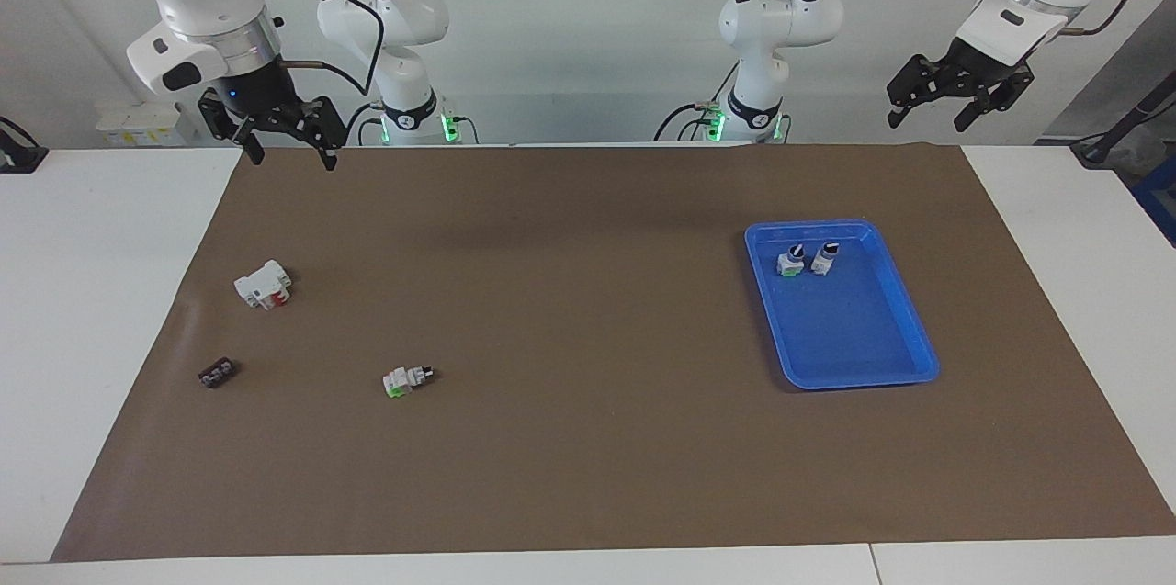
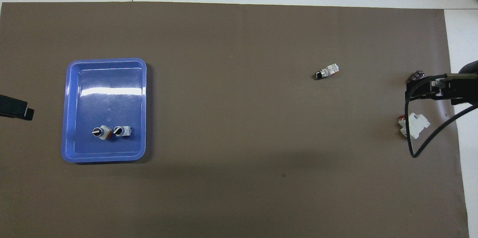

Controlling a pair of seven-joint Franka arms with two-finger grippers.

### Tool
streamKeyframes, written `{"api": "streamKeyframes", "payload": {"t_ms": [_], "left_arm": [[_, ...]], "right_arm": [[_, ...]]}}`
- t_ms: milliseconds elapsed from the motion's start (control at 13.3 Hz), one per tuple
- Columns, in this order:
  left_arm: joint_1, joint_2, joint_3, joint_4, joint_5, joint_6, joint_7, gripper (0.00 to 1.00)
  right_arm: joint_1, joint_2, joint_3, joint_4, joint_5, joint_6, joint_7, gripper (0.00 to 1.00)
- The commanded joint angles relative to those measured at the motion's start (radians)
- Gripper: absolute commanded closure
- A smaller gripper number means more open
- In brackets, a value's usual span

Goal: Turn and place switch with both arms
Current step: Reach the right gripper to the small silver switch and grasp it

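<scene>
On the brown mat (image 1: 588, 438), the blue tray (image 1: 905, 328) with two upright switches lies to one side of the raised, spread left gripper (image 1: 955, 103), while the spread right gripper (image 1: 289, 142) hangs above the white block (image 1: 264, 284), with the switch (image 1: 407, 378) lying well apart on its side.

A matt brown sheet-like mat (image 1: 588, 438) covers the smooth white table top (image 1: 92, 291). The blue plastic tray (image 2: 71, 118) is glossy and throws back bright glare. The small white-grey plastic switch (image 1: 407, 378) has a dull black knob. The larger white plastic block with a red part (image 1: 264, 284) looks smooth. The arms' white shells (image 1: 781, 16) are shiny, with a brushed silver metal-looking wrist (image 1: 248, 43).
</scene>
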Motion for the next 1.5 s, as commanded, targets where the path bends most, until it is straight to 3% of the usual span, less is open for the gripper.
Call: {"api": "streamKeyframes", "payload": {"t_ms": [0, 300, 599, 899, 1049, 1199, 1423], "left_arm": [[0.005, -0.025, -0.004, -0.027, 0.000, -0.001, -0.005, 0.00], [0.005, -0.025, -0.002, -0.027, 0.000, -0.001, -0.005, 0.00], [0.005, -0.025, -0.002, -0.027, 0.000, -0.001, -0.005, 0.00], [0.005, -0.025, -0.002, -0.027, 0.000, -0.001, -0.005, 0.00], [0.005, -0.025, -0.004, -0.027, 0.000, -0.001, -0.005, 0.00], [0.005, -0.025, -0.002, -0.027, 0.000, -0.001, -0.005, 0.00], [0.005, -0.025, -0.002, -0.027, 0.000, -0.001, -0.005, 0.00]], "right_arm": [[-0.012, 0.008, 0.007, 0.021, 0.012, 0.003, -0.002, 0.00], [-0.014, -0.015, 0.007, -0.014, 0.014, 0.008, 0.026, 0.00], [-0.023, -0.035, 0.007, -0.065, 0.017, 0.087, 0.091, 0.00], [-0.012, -0.007, 0.008, -0.079, 0.014, 0.178, 0.427, 0.00], [-0.012, -0.001, 0.008, -0.134, 0.014, 0.233, 0.518, 0.00], [-0.029, 0.066, 0.007, -0.134, 0.015, 0.275, 0.575, 0.00], [-0.023, 0.216, 0.008, -0.123, 0.022, 0.451, 0.693, 0.00]]}}
